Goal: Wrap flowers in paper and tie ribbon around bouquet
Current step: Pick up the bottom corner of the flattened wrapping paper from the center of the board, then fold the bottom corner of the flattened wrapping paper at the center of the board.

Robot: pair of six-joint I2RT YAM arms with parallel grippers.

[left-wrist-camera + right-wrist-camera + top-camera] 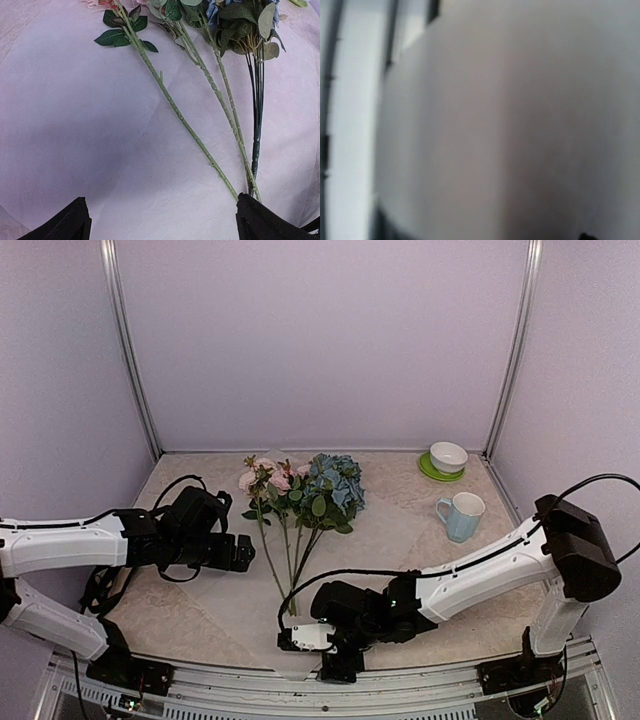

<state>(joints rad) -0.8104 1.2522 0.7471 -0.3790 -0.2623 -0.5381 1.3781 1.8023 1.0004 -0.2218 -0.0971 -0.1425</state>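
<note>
The flowers [300, 490], pink roses and a blue hydrangea, lie loose on the paper [215, 605] at the table's middle, stems pointing toward me. In the left wrist view the stems [200, 65] cross the wrinkled white paper [100, 150]. My left gripper [243, 553] hovers left of the stems, open, with nothing between its black fingers [75, 222]. My right gripper [300, 638] sits low at the near table edge, just below the stem ends, beside a white patch. Its wrist view is a blurred pale surface [495, 125] beside the table's metal edge rails, with only a bit of black fingertip showing. The ribbon and a wrapped bouquet are out of view.
A pale blue mug [460, 516] stands at the right. Behind it is a white bowl [449, 455] on a green saucer [432, 472]. Metal frame posts [133, 360] rise at the back corners. The table's near edge [200, 665] runs close to the right gripper.
</note>
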